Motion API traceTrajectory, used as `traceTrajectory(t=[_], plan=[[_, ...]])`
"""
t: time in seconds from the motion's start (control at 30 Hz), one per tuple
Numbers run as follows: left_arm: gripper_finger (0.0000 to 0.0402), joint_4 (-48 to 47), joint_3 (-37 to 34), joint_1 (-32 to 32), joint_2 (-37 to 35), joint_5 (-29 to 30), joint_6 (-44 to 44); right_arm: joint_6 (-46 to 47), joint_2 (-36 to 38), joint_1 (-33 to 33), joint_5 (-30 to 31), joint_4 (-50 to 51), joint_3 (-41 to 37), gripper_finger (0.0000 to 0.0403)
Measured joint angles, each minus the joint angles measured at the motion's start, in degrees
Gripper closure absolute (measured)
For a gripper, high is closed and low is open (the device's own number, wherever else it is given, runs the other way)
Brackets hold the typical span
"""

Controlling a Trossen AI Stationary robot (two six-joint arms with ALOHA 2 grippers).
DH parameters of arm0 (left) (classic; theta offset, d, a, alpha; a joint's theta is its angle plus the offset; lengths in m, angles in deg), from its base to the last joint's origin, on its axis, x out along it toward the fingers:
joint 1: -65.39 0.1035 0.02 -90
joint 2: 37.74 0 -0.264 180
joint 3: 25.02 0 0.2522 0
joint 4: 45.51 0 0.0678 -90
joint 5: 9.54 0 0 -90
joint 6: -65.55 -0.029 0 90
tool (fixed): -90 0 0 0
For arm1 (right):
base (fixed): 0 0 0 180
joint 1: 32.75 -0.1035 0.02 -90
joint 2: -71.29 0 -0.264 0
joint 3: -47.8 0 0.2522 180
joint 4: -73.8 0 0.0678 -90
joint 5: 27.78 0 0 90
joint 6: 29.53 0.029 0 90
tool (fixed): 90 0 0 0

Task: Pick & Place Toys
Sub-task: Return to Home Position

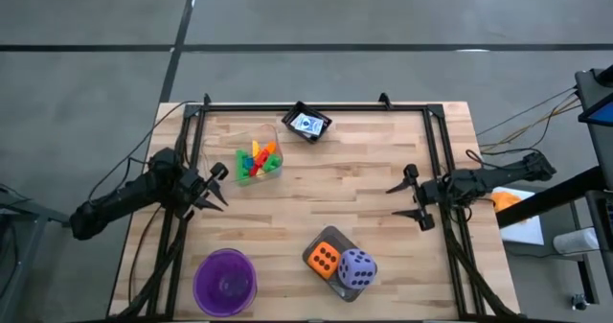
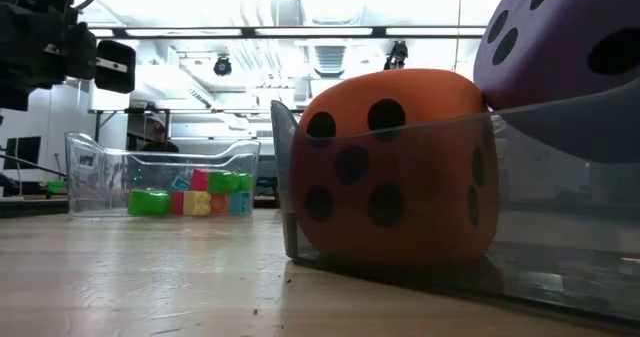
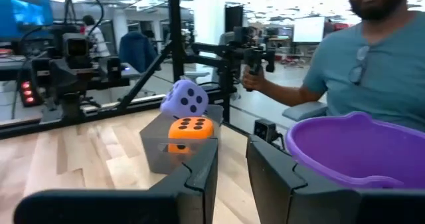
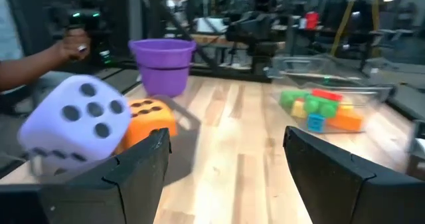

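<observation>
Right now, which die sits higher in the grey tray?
The purple die: it rides up above the tray rim, while the orange die sits down inside the tray walls.

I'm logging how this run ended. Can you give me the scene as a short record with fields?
surface: pale wooden table
clear bin: transparent plastic bin holding small coloured plastic building blocks, near the left arm
black bin: small black bin holding a white-edged blue card, top table edge in the high view
tray: grey translucent tray holding an orange foam die and a purple foam die, touching
bowl: purple plastic bowl, left of the tray
left gripper: mostly closed, holding nothing, table's left side
right gripper: open, holding nothing, table's right side
</observation>
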Motion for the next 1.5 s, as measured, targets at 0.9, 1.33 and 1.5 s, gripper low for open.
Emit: traceTrajectory(t=[0.9, 1.33, 1.5], plan=[[0.0317, 12.43, -0.22, -24.53, 0.0, 53.33, -4.17, -1.29, 2.99, 0.0, 3.78, -0.59, -0.02, 0.0113], [0.0317, 6.46, -0.26, -44.84, 0.0, 55.64, -3.46, -1.72, 3.13, 0.0, 4.07, -0.57, -0.02, 0.0113], [0.0317, 4.41, -0.26, -42.63, 0.0, 55.58, -3.15, -2.6, 2.67, 0.02, 4.13, -0.55, -0.02, 0.0113]])
